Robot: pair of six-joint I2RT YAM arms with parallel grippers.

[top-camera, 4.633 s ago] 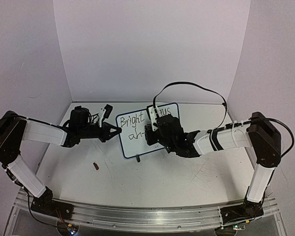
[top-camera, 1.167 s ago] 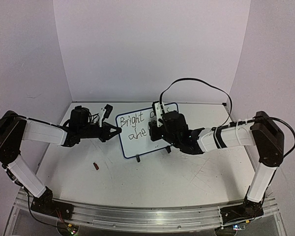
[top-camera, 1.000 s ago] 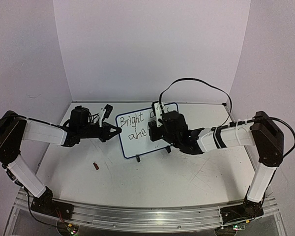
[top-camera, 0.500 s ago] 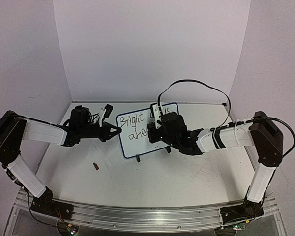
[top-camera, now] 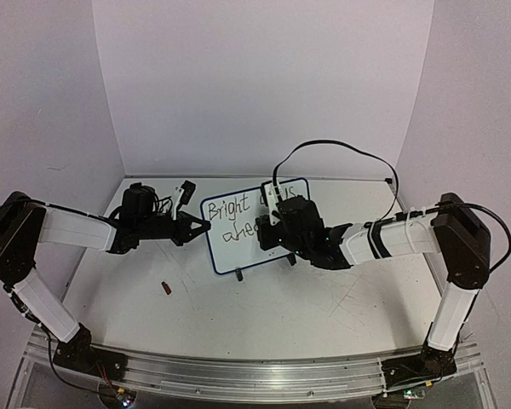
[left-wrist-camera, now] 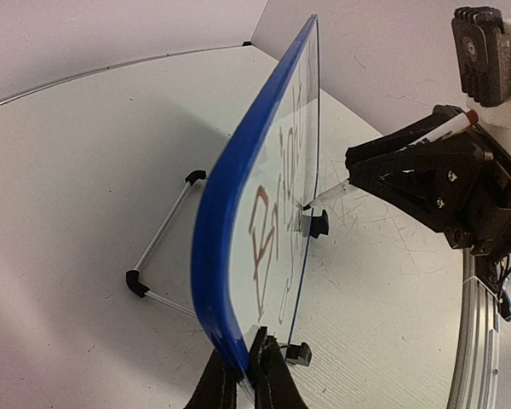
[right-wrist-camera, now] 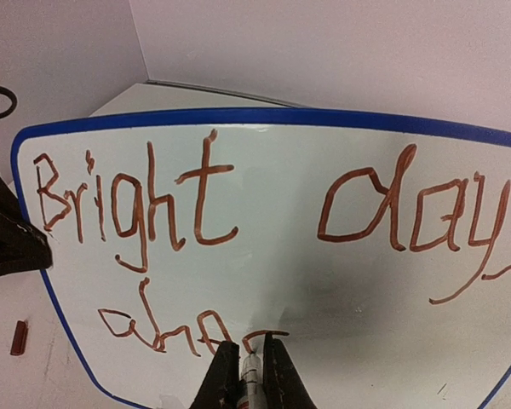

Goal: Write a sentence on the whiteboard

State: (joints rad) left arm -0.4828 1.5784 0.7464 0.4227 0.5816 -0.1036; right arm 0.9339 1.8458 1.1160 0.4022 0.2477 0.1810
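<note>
L claw closed tight on left rim of whiteboard, prob. steadying it. Bd stands upright on its feet, mid-worktop, toward the back, between the two arms.

Sentence: ln 1 "Bright days" complete. Ln 2 reads "ahe" + a partial stroke, prob. the next "a" under way. "d" & full stop not there yet. Est. well past halfway, only a few strokes left.

R claw clamped on marker, tip touching bd at end of ln 2.

Look: white face, blue rim, rounded corners. Lettering thin, slanted, uneven. Ink red-brown in wrist views, dark from above.
</note>
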